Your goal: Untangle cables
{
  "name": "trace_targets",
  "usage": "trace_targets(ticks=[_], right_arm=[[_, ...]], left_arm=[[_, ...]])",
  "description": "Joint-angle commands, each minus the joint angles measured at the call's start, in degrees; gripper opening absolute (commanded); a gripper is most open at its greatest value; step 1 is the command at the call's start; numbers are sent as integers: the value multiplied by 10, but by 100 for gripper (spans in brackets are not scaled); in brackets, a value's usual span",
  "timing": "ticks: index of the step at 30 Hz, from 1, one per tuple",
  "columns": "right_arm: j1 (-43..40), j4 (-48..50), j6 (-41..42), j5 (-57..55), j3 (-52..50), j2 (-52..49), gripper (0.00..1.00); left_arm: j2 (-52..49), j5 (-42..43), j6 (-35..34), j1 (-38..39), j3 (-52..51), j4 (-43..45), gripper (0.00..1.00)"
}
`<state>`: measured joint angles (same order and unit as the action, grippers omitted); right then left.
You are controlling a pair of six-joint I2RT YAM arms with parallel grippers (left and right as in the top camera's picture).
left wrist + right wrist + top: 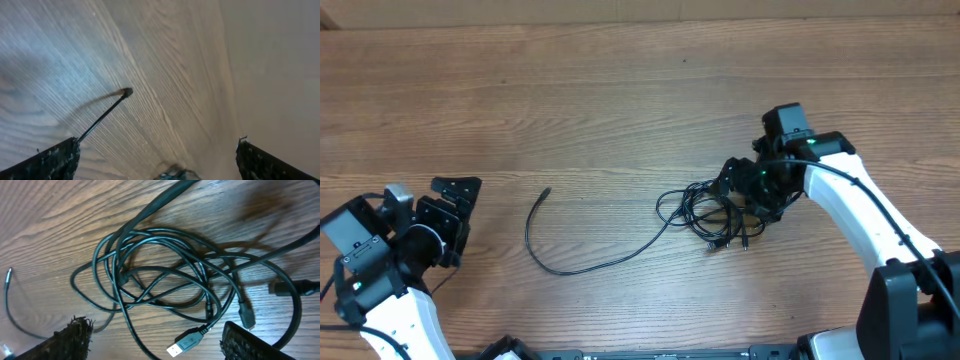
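Right gripper [157, 328]: you're holding it spread, hovering over thin black cables [122, 276].
Left gripper [157, 152]: sitting wide apart, empty.
Brown wooden table [620, 90]: carrying the cables knotted at right, one strand trailing left.

The table [640, 80] is wood or a wood-look board, brown with fine streaked grain, matt with a soft sheen where the light falls. The cables [165, 270] have smooth black plastic or rubber jackets, faintly glossy; one plug [182, 343] ends in bright silvery metal. On the right gripper [165, 339] the pads [75, 337] look black, rough and crumbly at the edges; the left gripper [157, 160] shows the same black, grainy surface. The arm shells [855, 215] are glossy white plastic.
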<state>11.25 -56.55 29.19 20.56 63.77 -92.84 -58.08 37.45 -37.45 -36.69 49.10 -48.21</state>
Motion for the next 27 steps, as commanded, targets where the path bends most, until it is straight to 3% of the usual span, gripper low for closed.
trace_targets(ticks=[1,5,8,11,13,14,16,20,22,25,27], right_arm=[[3,4,11,-61,12,11,84],[-3,7,10,-80,13,11,89],[-8,7,10,-81,14,11,90],[-12,5,10,-82,14,11,90],[-12,4,10,-81,14,11,91],[-12,4,10,-81,14,11,93],[-12,4,7,-82,14,11,94],[-11,4,-10,-82,14,11,96],[-12,4,-12,-82,14,11,97],[-11,2,-16,-87,13,11,100],[-12,0,-31,-94,13,11,100]], left_arm=[[-16,36,-64,60,6,-8,100],[-26,4,-129,169,6,-14,100],[-34,-63,-257,277,6,-13,99],[-49,-104,-451,386,6,-10,74],[-65,-123,-576,453,6,0,79],[-83,-131,-660,505,6,20,90],[-108,-140,-730,555,6,54,93],[-168,-164,-819,627,6,120,85],[-204,-175,-821,651,6,162,80],[-265,-165,-821,672,6,220,53],[-298,-141,-821,673,6,240,46]])
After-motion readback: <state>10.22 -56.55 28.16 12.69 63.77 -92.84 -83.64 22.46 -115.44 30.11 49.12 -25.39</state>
